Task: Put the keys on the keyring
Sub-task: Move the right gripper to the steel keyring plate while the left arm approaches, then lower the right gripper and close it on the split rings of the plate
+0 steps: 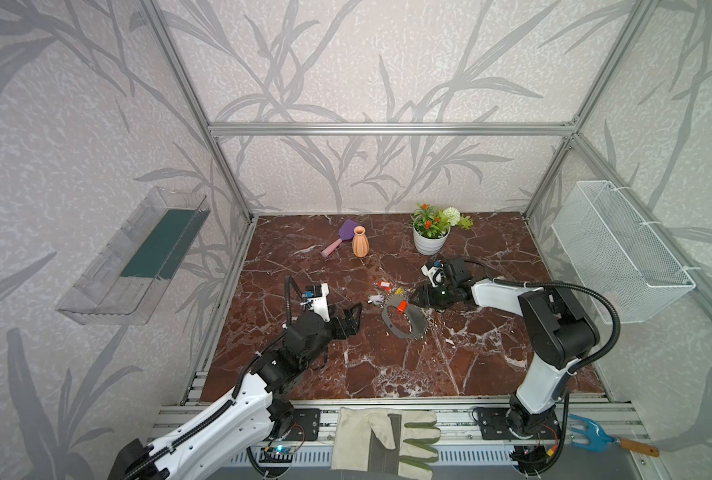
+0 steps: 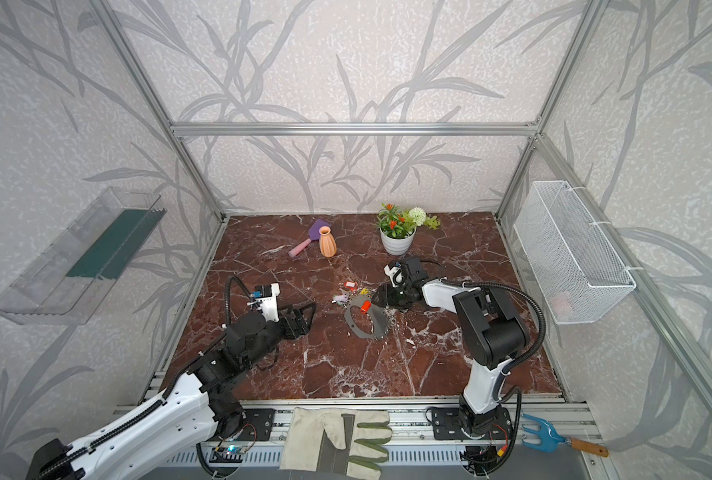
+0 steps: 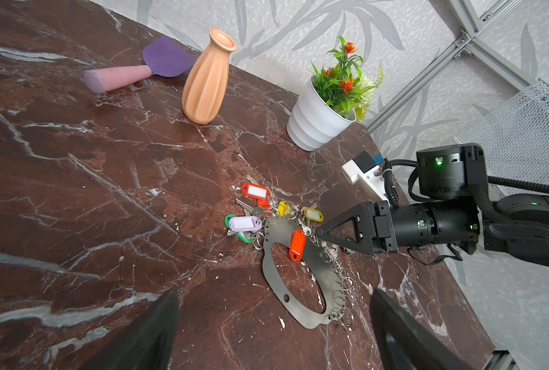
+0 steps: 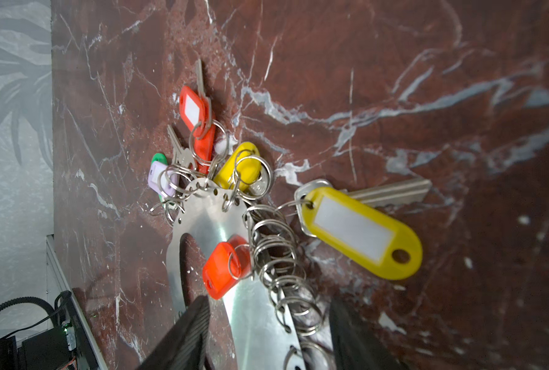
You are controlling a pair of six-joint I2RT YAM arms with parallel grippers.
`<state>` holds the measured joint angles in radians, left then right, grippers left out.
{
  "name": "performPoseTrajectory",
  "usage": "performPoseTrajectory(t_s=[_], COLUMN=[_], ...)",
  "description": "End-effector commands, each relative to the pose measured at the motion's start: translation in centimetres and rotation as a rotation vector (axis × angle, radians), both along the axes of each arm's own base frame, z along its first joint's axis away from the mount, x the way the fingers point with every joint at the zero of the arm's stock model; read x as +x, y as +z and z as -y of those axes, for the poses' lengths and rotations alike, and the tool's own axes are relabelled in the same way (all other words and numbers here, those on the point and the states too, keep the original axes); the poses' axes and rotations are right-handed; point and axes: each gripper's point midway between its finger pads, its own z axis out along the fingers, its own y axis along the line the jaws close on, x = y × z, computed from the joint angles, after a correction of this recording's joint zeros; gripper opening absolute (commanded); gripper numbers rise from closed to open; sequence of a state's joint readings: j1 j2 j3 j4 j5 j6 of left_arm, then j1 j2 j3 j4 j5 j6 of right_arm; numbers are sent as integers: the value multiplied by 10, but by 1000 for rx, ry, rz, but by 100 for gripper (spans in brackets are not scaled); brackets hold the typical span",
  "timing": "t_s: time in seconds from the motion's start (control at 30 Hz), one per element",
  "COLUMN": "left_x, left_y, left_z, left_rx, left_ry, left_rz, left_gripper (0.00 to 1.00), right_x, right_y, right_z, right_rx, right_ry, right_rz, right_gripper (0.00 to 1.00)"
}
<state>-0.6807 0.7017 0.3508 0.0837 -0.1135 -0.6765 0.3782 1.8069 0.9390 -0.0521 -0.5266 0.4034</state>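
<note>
At the front rail lies a beige-and-green work glove (image 1: 387,440). Over the red-brown marble tabletop (image 1: 346,365), left gripper (image 1: 353,319) hangs, jaws wide apart. Mid-table: flat grey oval metal keyring (image 3: 281,230); keys (image 3: 254,191) with coloured plastic tags, blank white label inserts, cluster at its far end. Astride its ringed edge, right gripper (image 4: 268,304); grip not discernible. Farthest: peach ribbed vase (image 1: 360,242), purple spatula (image 1: 341,237), white plant pot (image 1: 430,243).

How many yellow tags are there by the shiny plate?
2. One yellow tag lies on the table beside the keyring, with a silver key. The other yellow tag sits at the keyring's rounded end, beside a red tag. Others might hide underneath.
</note>
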Motion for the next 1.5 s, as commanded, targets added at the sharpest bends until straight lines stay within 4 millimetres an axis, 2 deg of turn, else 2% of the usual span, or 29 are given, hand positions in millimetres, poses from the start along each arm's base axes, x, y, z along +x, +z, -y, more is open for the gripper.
performPoseTrajectory(t_s=[0.0, 0.17, 0.4, 0.53, 0.83, 0.97, 1.1, 1.3, 1.47], left_x=[2, 3, 0, -1, -3, -1, -1, 8, 25], left_y=[4, -1, -2, -3, -8, -12, -15, -22, -11], left_z=[-4, -10, -9, -6, 8, 12, 25, 42, 42], left_rx=[-17, -24, -36, -37, -28, -10, 7, 46, 17], left_ry=[34, 76, 64, 47, -28, -39, -96, -145, -82], left_rz=[19, -11, -12, -20, -55, -69, -99, -145, -84], left_gripper=[92, 92, 92, 92, 91, 87, 79, 70, 66], right_x=[7, 13, 5, 2, -31, -42, -50, -46, -40], right_y=[-5, -4, -12, -8, 11, 15, 20, 23, 25], right_z=[8, -2, -20, -26, -26, -27, -28, -20, -19], right_rx=[-13, 35, 78, 124, 230, 276, 334, 329, 310], right_ry=[-31, -16, 36, 46, 72, 77, 85, 48, 44], right_rz=[-12, -12, -42, -59, -67, -75, -75, -31, -2], right_gripper=[62, 63, 64, 63, 61, 57, 53, 51, 48])
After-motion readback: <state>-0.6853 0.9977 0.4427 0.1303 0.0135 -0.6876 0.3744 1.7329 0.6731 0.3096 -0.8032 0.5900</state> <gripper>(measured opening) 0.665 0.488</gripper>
